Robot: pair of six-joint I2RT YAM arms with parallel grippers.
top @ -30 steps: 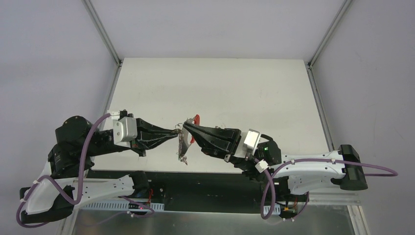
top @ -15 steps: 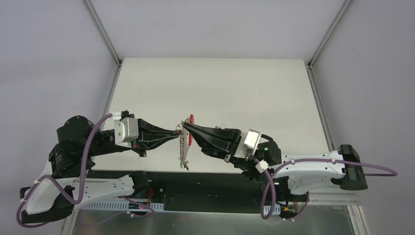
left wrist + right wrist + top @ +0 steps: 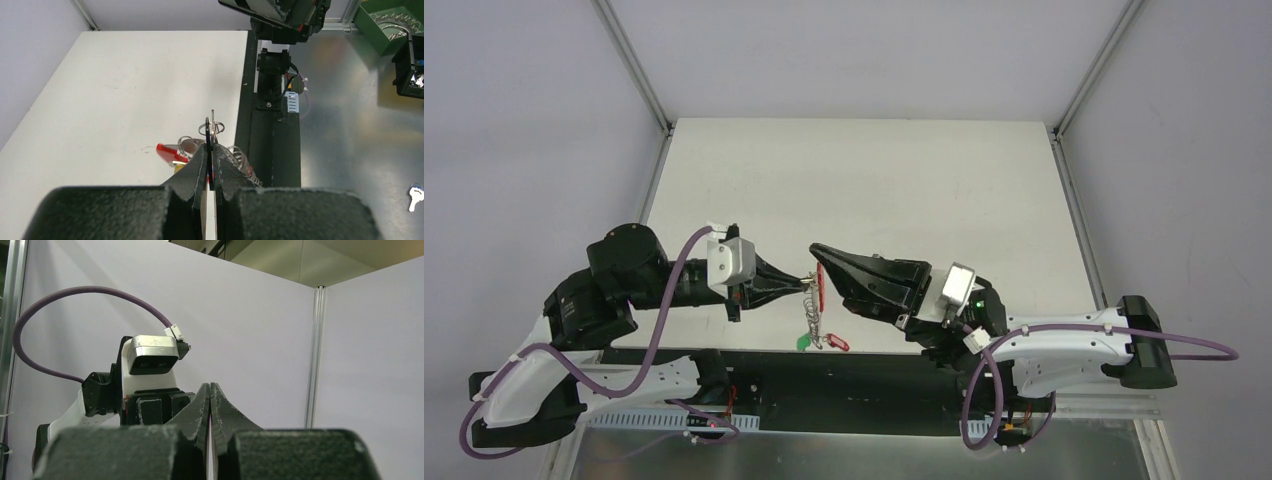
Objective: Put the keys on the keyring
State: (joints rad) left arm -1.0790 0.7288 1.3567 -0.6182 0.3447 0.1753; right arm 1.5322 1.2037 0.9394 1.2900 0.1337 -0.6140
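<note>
- Left gripper (image 3: 210, 146): fingers pressed together on a thin key (image 3: 207, 128), held edge-on.
- Right gripper (image 3: 816, 250): fingers together with nothing between them, just beside the left one.
- Keyring (image 3: 821, 285): under the left fingertips over the near edge of the desk (image 3: 874, 170). A green tag (image 3: 804, 342) and a red tag (image 3: 837, 343) sit at its low end. It hangs from the left fingers.
- Black base rail (image 3: 270, 130): borders that edge.
- Far desk: open.
- Off the desk: green bin (image 3: 382, 30) and loose key (image 3: 414, 196).

White table (image 3: 904, 170) boxed by pale grey walls (image 3: 854, 50), aluminium posts (image 3: 631, 62) at the far left and right corners; even light.
</note>
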